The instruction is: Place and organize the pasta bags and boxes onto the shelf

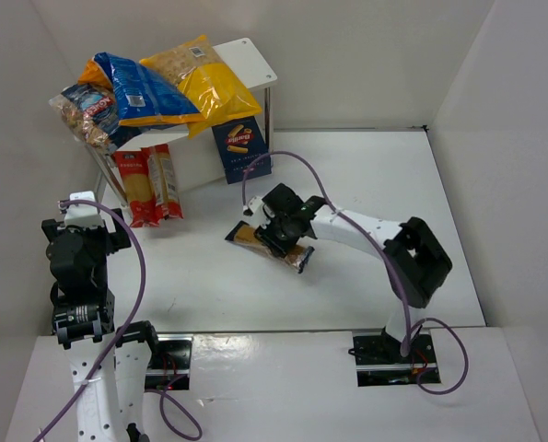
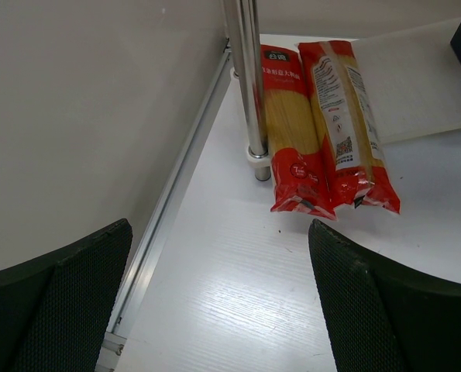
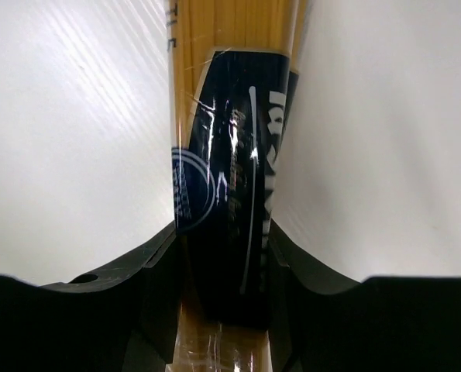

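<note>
My right gripper [image 1: 280, 241] is shut on a clear spaghetti pack with a dark-blue label [image 1: 246, 236], mid-table; in the right wrist view the pack [image 3: 226, 178] is pinched between the fingers [image 3: 156, 271]. The white shelf [image 1: 250, 57] stands at the back left, with blue [image 1: 145, 87], yellow [image 1: 207, 78] and clear [image 1: 85, 110] pillow bags on top. Two red-label spaghetti packs [image 1: 150, 184] lie under it, also in the left wrist view [image 2: 323, 128]. A dark blue carton [image 1: 241, 147] stands by the shelf's right leg. My left gripper [image 2: 218, 302] is open and empty at the near left.
White walls enclose the table on the left, back and right. A shiny metal shelf leg [image 2: 249, 85] stands just left of the red packs, close to the left wall's rail [image 2: 168, 209]. The right arm's purple cable [image 1: 292, 161] loops above the table.
</note>
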Available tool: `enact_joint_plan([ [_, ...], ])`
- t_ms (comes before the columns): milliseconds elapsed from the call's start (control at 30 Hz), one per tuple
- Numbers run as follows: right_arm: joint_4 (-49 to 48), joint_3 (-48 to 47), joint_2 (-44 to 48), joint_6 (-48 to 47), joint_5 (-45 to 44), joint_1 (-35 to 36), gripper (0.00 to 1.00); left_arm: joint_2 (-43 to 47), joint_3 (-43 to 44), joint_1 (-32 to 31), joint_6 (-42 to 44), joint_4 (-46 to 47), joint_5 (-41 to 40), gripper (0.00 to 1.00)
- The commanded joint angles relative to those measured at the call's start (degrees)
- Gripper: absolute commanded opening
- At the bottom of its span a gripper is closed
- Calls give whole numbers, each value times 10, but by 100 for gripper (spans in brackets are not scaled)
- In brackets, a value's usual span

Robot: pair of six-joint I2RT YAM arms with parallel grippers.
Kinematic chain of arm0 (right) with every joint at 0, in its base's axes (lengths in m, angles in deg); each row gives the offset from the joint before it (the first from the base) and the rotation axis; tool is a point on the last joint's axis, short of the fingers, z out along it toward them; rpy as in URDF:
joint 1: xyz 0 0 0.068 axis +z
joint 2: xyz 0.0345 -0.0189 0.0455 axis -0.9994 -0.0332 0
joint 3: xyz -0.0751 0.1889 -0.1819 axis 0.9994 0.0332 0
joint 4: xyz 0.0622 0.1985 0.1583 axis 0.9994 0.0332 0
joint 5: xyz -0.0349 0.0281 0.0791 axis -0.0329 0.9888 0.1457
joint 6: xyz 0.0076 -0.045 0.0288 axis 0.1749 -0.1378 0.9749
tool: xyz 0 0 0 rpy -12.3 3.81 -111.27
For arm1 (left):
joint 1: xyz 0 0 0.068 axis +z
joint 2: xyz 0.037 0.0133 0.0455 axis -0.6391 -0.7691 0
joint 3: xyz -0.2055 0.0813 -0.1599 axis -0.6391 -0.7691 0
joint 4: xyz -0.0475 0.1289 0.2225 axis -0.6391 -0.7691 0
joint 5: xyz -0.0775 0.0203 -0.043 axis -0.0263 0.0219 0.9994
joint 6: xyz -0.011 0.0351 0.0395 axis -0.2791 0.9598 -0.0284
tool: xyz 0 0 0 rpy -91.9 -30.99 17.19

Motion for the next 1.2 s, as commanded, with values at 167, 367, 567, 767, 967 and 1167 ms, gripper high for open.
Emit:
enact_joint_plan([
  [167, -63, -58, 117, 23, -18, 21, 0, 6, 1, -1, 5, 20, 7, 100],
  [367, -84, -58, 134, 23, -32, 35, 0, 11, 1, -1, 10, 20, 7, 100],
  [567, -118, -58, 150, 23, -66, 45, 0, 11, 1, -1, 10, 15, 26, 100],
  [767, -165, -58, 150, 37, -153, 80, 0, 11, 1, 4, 15, 15, 26, 100],
  [967, -182, -64, 145, 51, -179, 80, 0, 11, 1, 4, 15, 15, 26, 100],
  [1167, -196, -57, 127, 56, -191, 80, 0, 11, 1, 4, 15, 15, 36, 100],
])
